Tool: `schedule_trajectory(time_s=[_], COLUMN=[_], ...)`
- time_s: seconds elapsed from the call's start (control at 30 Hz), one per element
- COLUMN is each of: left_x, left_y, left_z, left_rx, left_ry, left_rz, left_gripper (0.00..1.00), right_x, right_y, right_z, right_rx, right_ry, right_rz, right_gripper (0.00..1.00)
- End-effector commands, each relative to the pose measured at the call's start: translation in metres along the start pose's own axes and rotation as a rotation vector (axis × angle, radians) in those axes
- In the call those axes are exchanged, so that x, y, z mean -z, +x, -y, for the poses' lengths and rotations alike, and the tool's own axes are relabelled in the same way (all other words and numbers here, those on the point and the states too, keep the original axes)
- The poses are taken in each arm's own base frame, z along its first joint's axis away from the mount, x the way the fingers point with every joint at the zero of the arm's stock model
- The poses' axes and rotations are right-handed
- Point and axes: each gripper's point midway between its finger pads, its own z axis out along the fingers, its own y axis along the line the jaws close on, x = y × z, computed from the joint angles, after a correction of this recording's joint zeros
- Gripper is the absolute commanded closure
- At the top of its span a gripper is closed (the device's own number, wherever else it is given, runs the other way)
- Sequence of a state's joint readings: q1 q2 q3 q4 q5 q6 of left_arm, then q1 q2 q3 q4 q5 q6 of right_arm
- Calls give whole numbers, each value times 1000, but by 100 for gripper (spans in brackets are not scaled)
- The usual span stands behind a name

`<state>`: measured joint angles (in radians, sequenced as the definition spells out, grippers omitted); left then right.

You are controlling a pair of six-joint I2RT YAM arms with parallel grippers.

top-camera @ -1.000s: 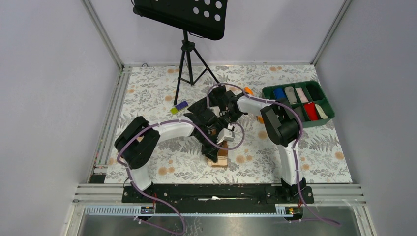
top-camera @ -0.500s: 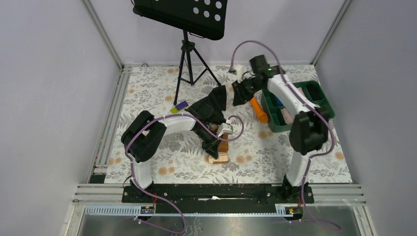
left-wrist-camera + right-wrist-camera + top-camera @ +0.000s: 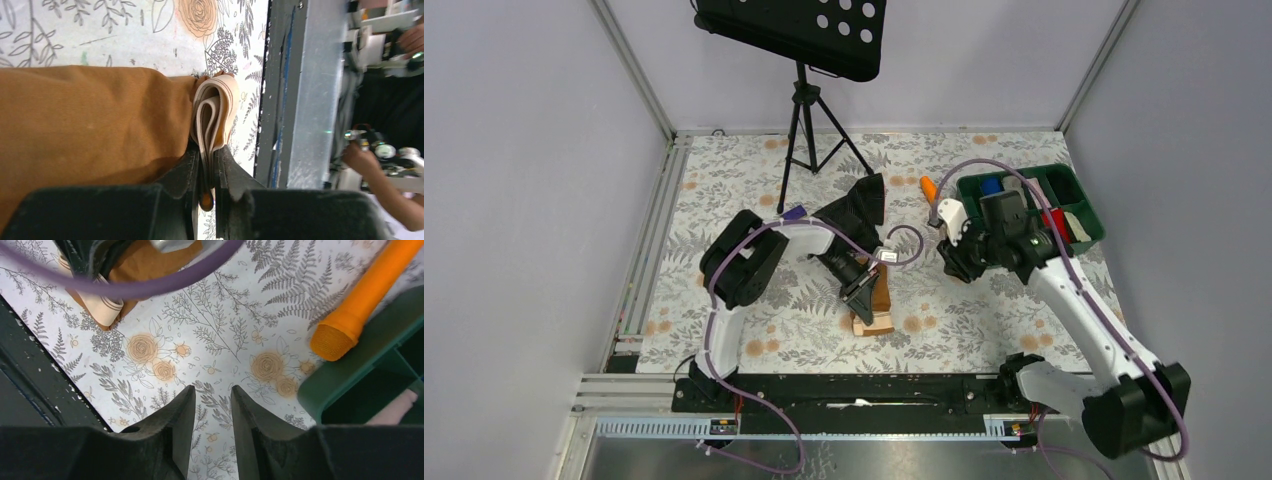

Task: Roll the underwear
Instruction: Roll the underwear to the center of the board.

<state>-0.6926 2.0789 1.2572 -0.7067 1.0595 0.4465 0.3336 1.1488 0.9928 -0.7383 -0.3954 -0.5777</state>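
found left gripper pinched tight on the folded waistband of the underwear — cloth lying on the table. saw right gripper slightly parted, empty — near the orange cylinder.

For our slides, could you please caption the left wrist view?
Left gripper pinches the folded beige waistband of the brown underwear.

Right of the underwear, bare floral surface lies open as far as the right gripper. Beyond the underwear, a black garment and a tripod block the way. Farther right stand an orange cylinder and a green bin. The left gripper covers the underwear's left side.
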Motion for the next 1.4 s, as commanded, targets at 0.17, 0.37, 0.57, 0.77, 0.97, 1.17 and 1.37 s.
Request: schedule_trajectory(time_s=[0.17, 0.37, 0.57, 0.77, 0.97, 1.17, 1.37], left_x=[-10, -7, -7, -8, -8, -7, -7], left_y=[14, 15, 16, 18, 17, 16, 17], left_z=[-38, -48, -53, -55, -55, -53, -52], left_rx=[127, 180, 211, 224, 231, 227, 230], left_ry=[39, 56, 62, 69, 71, 77, 86], left_rz=[-36, -17, -16, -24, -22, -22, -27], left_gripper=[99, 99, 99, 98, 97, 97, 97], right_x=[-31, -79, -85, -101, -116, -139, -159], right_y=[3, 5, 0, 12, 17, 34, 52], right_z=[-40, -114, -144, -151, -156, -145, -133], right_rx=[153, 465, 572, 621, 664, 766, 909], right_ry=[-106, -291, -414, -459, -472, -393, -276], right_rz=[29, -55, 25, 42, 55, 38, 12], right_gripper=[61, 61, 51, 40, 40, 42, 45])
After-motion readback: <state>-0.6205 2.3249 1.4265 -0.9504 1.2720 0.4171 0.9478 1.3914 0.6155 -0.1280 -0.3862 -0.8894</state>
